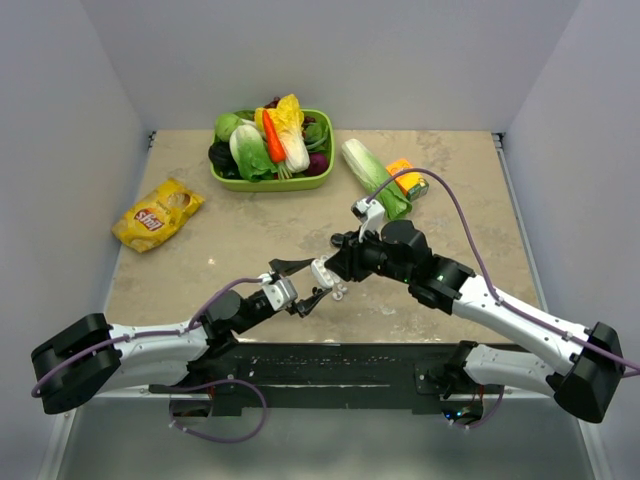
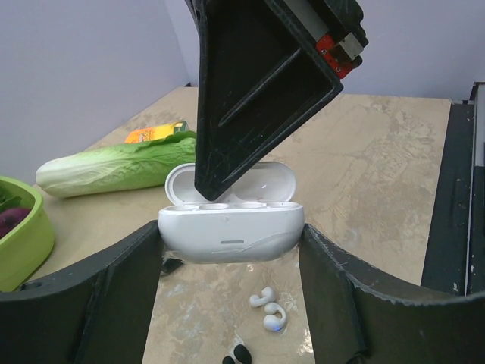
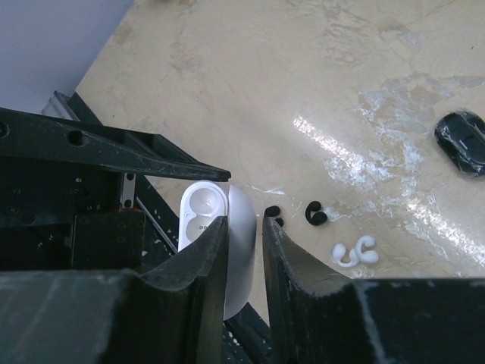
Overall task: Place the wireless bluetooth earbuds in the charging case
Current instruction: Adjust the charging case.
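The charging case (image 2: 231,231), in the left wrist view, hangs clear of the table (image 2: 379,174). It is clamped end to end between the two fingers of the left gripper (image 2: 231,241), with its long axis crosswise, its sockets facing up and its lid raised behind. The right gripper (image 2: 206,182) reaches down from above to that lid. The white earbuds (image 2: 268,309) lie on the table below the case, and the black earbuds (image 2: 236,353) lie nearer the camera. In the right wrist view the lid stands edge-on between the right fingers, which sit close on either side of it; whether they pinch it cannot be told. The loose buds lie on the table to the right of those fingers. From above, both grippers meet near the front middle of the table, and the white buds can just be made out. The left arm will soon be the freer of the two to go down for them.
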{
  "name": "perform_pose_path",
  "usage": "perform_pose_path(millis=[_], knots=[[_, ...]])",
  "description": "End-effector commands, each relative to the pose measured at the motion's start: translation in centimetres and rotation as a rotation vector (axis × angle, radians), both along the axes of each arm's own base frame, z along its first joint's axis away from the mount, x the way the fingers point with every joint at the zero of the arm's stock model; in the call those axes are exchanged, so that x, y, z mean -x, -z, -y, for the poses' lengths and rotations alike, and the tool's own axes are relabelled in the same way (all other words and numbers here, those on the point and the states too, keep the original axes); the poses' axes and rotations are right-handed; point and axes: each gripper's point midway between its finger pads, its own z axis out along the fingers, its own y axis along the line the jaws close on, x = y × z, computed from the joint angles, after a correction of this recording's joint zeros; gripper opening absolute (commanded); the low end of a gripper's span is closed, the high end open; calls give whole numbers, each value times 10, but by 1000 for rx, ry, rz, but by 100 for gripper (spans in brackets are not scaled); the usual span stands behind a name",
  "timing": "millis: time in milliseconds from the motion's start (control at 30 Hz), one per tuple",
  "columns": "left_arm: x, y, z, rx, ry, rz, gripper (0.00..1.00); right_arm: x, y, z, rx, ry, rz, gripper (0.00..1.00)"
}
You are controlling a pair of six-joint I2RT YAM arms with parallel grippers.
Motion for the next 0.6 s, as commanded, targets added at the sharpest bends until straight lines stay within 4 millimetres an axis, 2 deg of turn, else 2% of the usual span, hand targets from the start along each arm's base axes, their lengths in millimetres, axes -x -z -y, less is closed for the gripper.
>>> perform_pose_path(millis=[0,100,200,233,300,333,400,467,500,567], knots=[[3,-20,-2,66,4,56,0,-1,-2,-1,-3,-10,20,19],[1,-18,-1,66,-4,31,0,-4,-9,2,9,-6,55,0],[-3,-13,4,48,-13,-9,10,-4,-19,6,23,-14,98,0],[-6,-11,6,39,-17,-28,21,-4,-23,8,25,-18,111,0],[-7,-6,8,26,-21,-53,31,-2,-29,10,39,-33,139,0],[-13,-3,7,19,-53,-73,44,-2,-30,11,47,-35,146,0],[-18,-1,6,21,-80,-104,53,-1,-38,15,58,-47,179,0],[-19,3,5,18,-92,-128,68,-1,-47,18,70,-50,211,0],[-20,3,5,21,-98,-134,99,0,-47,20,79,-52,215,0],[-23,6,5,11,-109,-148,100,-1,-53,23,72,-38,236,0]])
